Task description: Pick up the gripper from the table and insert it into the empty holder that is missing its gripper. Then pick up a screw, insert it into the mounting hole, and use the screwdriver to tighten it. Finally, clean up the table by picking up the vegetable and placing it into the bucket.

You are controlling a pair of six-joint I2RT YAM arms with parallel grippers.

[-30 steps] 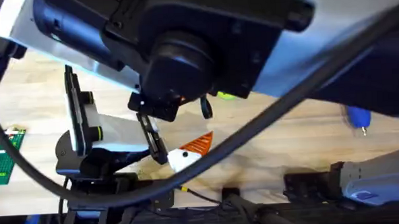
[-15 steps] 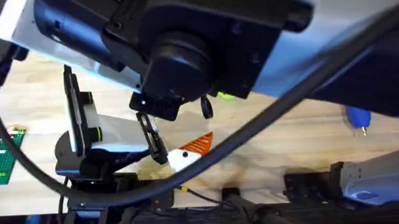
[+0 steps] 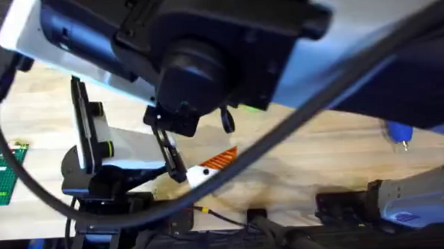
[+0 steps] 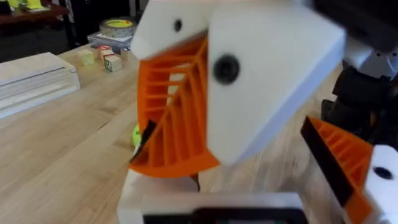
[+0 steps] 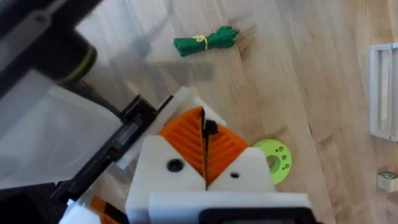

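— Gripper, the loose orange one: can you see where it is?

— Not for certain. Orange shows at both hands and I can't tell the loose piece from their own pads. Start with the big thing: the right arm [image 3: 226, 42] looms dark right under the overhead camera. Compared with a second ago it has crept slightly to the left, and the cable now covers more of the white-and-orange tip beneath it.

— So it's closing in?

— Easing in, I'd judge, a fine alignment over the left hand [image 4: 249, 186]. That one is spread wide. One finger carries an orange pad; the other looks like a bare white block, probably the holder [image 4: 146, 193].

— And the right hand [image 5: 203, 124]?

— Pads pressed together, with a thin dark sliver at the seam that I can't identify.

— The rest?

— The counter [image 3: 321, 165] looks unchanged. The screwdriver [image 3: 399, 132] lies where it did, well apart, and the vegetable [image 5: 205, 40] is untouched, so screw and cleanup remain.
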